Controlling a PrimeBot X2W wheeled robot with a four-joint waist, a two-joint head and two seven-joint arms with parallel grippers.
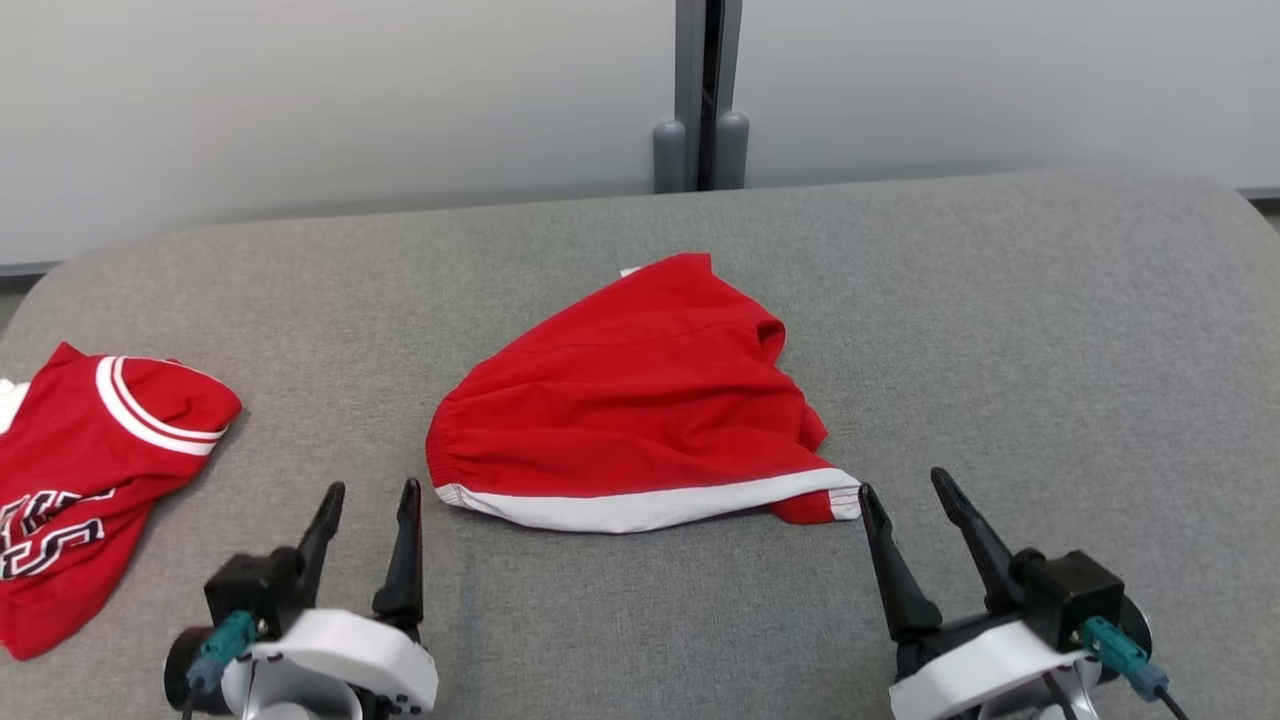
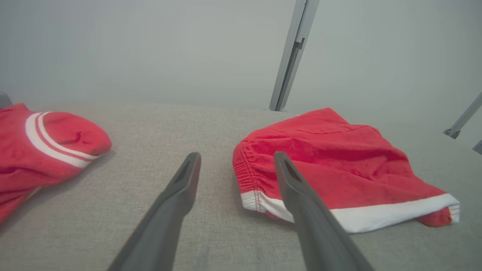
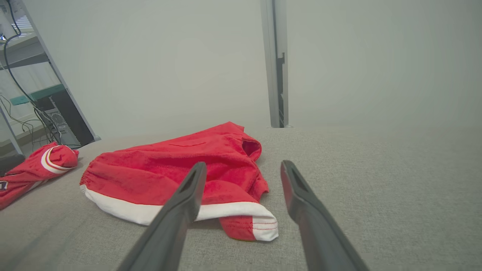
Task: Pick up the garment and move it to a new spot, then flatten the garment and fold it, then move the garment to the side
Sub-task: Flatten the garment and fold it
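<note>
Red shorts (image 1: 640, 400) lie btwn L jaws & R jaws, both agape.

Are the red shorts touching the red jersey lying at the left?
Apart. The head view shows a wide strip of bare grey surface between the shorts and the jersey; the left wrist view shows the same gap.
</note>
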